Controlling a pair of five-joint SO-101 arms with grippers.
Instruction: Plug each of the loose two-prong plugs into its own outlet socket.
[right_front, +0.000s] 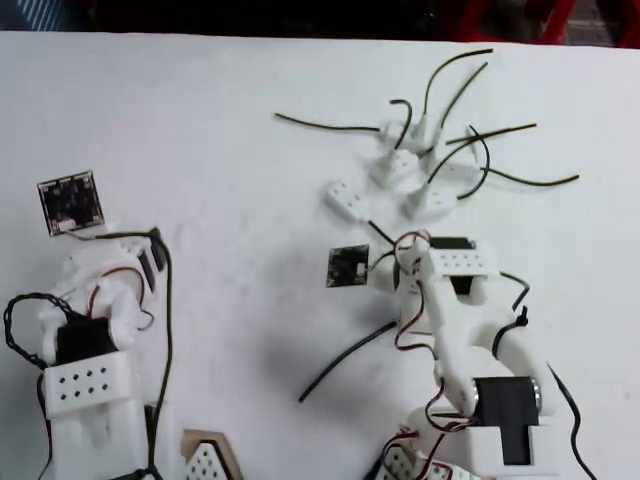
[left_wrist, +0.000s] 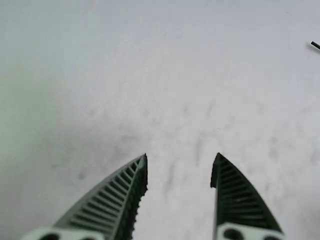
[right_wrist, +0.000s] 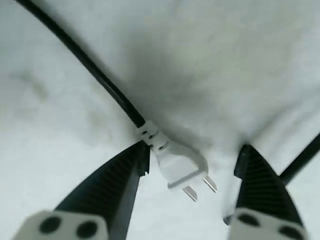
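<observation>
The ribbed fingers (right_wrist: 115, 185) of the right gripper (right_wrist: 192, 156) are seen closest, spread wide apart with nothing clamped; between them a white two-prong plug (right_wrist: 177, 165) is found lying on the table (right_wrist: 240, 60), nearer one finger than the other, with its prongs (right_wrist: 200, 189) pointed back toward the wrist; the tip of one finger is placed just beside the plug's cord end, though contact cannot be judged; the black cord (right_wrist: 85, 62) is led away from the plug across the surface.

The left gripper (left_wrist: 181, 159) is likewise held open, nothing between its fingers, over bare white table.

From the high view, the same cord (right_front: 345, 360) is seen running from the near middle of the table toward the right arm (right_front: 455, 320); the left arm (right_front: 90, 340) is set at the near left, well apart; a white socket block (right_front: 350, 198) is laid beyond the right arm, just left of a cluster of white pieces with short black cords (right_front: 430, 165) at the far right.

The table is white and matt; past its far edge a dark strip and a red frame (right_front: 540, 20) are visible.
</observation>
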